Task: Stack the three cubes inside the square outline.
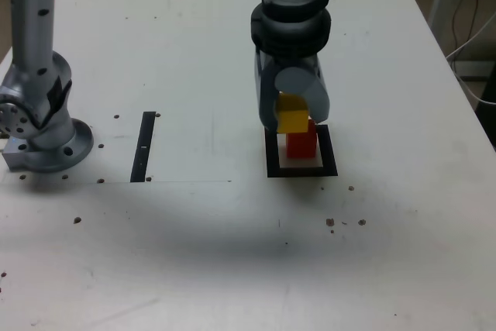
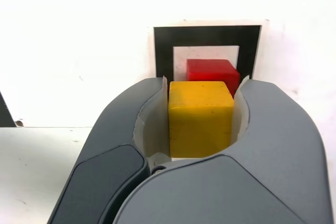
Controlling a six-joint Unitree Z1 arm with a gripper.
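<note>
Gripper: the gripper (image 2: 201,109) is seen clenched on the yellow cube (image 2: 200,118), one jaw pressed to each of two opposite side faces; in the exterior view it (image 1: 293,114) hangs over the square outline (image 1: 302,170).
Yellow cube: it is held clear of the table (image 1: 194,52), above and slightly off the red cube (image 1: 302,143) toward the exterior view's left; whether the two touch cannot be told.
Red cube: it is seen standing on the pale centre inside the square outline (image 2: 164,45), near the middle.
Green cube: it is not seen in either view.
Weight and stiffness: the cubes are judged small, light and rigid, so a modest squeeze should be enough and no give is to be expected.
Surface: the faces look matte and flat; little slip is expected against the pale jaw pads (image 2: 150,124).
Where to hold: opposite flat sides are best taken, near mid-height, as is done here; corners and edges are to be avoided, since a cube could twist there.
Handling risk: a stack of such light cubes is judged easily toppled, so the yellow cube should be squared over the red one before it is let go.
</note>
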